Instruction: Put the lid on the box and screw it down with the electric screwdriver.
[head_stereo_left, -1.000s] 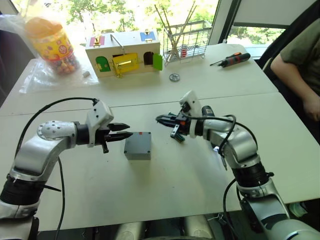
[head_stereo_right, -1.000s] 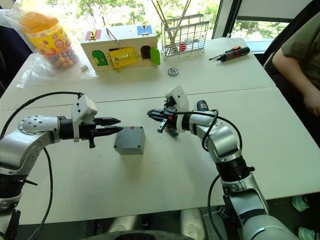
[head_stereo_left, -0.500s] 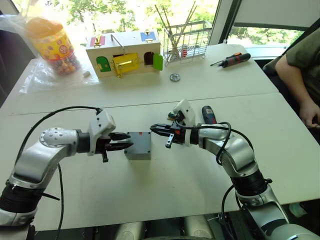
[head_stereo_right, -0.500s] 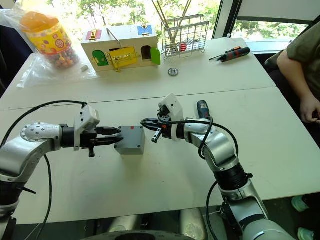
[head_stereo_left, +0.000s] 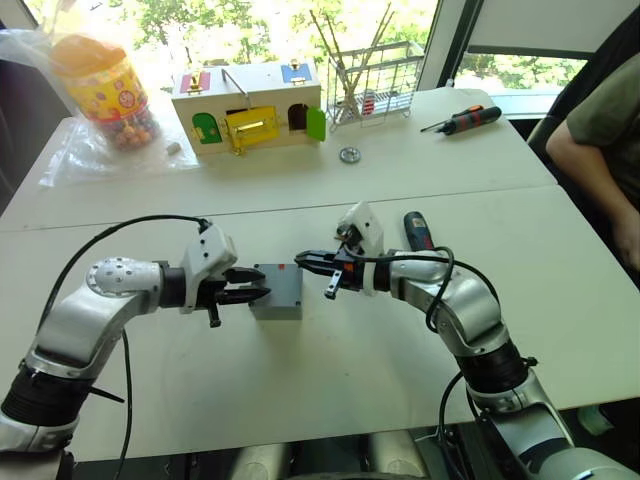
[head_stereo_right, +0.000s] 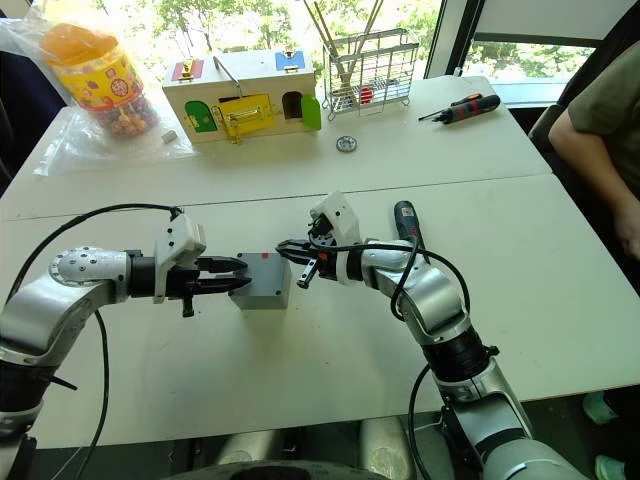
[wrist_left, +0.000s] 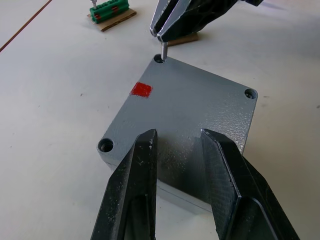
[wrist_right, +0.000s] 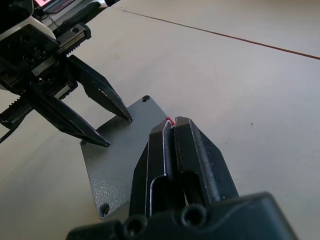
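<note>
Both arms have closed in: the right claw (wrist_left: 161, 34), pinching a screw (wrist_left: 163, 50), should lower it plumb into the lid (wrist_left: 190, 112)'s 1-o'clock hole while the spread left claw (wrist_left: 179, 150) steadies.

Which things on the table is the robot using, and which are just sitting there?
For the job:
lid on the box
screw in the right gripper
left gripper
electric screwdriver

Just lying about:
wooden latch box
candy jar
wire rack
manual screwdriver
</note>
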